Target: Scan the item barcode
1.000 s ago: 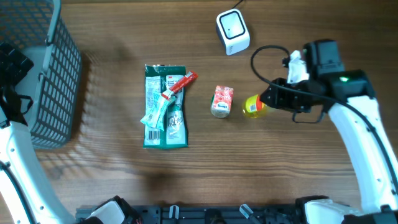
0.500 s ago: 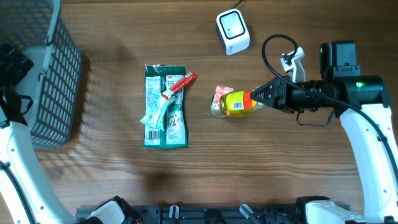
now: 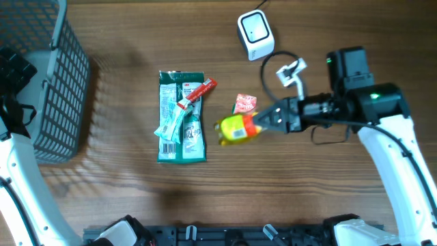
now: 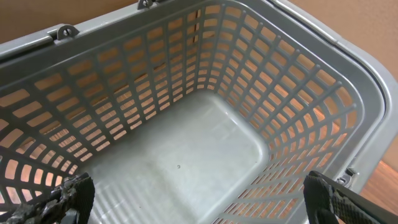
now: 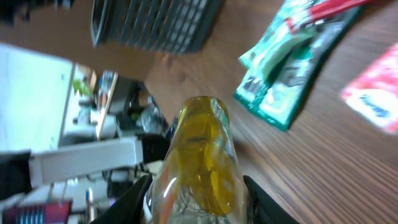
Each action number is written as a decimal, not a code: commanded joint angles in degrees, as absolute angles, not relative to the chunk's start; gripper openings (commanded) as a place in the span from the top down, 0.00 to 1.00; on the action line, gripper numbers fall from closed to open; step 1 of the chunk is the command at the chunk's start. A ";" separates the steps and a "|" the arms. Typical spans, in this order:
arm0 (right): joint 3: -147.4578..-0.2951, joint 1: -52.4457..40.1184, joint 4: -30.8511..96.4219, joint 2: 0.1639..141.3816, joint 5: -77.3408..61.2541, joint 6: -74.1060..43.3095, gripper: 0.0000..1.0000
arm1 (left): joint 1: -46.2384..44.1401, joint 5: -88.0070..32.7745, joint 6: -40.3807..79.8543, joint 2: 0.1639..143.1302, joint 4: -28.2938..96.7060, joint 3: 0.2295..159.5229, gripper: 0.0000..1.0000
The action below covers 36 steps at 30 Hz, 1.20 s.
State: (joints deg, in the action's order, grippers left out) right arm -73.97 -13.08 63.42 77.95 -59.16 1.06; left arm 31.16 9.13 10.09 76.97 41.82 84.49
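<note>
Between the jaws of the right gripper point(image 3: 265, 121), a yellow bottle point(image 3: 235, 128) was pinched by its near end, lying sideways and clear of the wood, likely so its label could be turned toward a reader. The upturned face carried the barcode, seen from overhead; the wrist view was too blurred. Beside the bottle lay a small red pouch point(image 3: 244, 104), flat on the table. Just past the bottle's far end were green packets point(image 3: 181, 130) with a red-and-white tube point(image 3: 196, 93) across them, probably queued for later. Well off to the gripper's side sat the white scanner point(image 3: 255, 34), face up; the bottle wasn't over it, so the scan looked not yet done. Farthest out was the grey basket point(image 3: 65, 82), presumably the drop point. The left gripper point(image 4: 202, 205) hung over it, spread wide, holding nothing. Surface: brown wood-grain table point(image 3: 123, 191), matte. Beyond its edge the wrist view showed a blurred room with pale surfaces and clutter, nothing readable.
</note>
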 commanded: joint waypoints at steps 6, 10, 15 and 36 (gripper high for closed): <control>-75.53 -19.49 55.94 77.03 -62.59 -0.86 0.96 | 31.40 8.84 9.02 76.88 41.69 84.82 0.00; -75.53 -19.49 52.21 77.03 -62.61 -6.24 0.96 | 31.40 8.84 9.02 76.88 41.67 84.82 0.00; -75.53 -18.11 46.33 77.03 -67.75 -17.72 0.96 | 31.40 8.82 9.02 76.88 41.67 84.82 0.00; -75.53 -7.57 47.22 77.01 -90.50 -20.14 0.96 | 31.40 8.82 9.02 76.88 41.67 84.82 0.00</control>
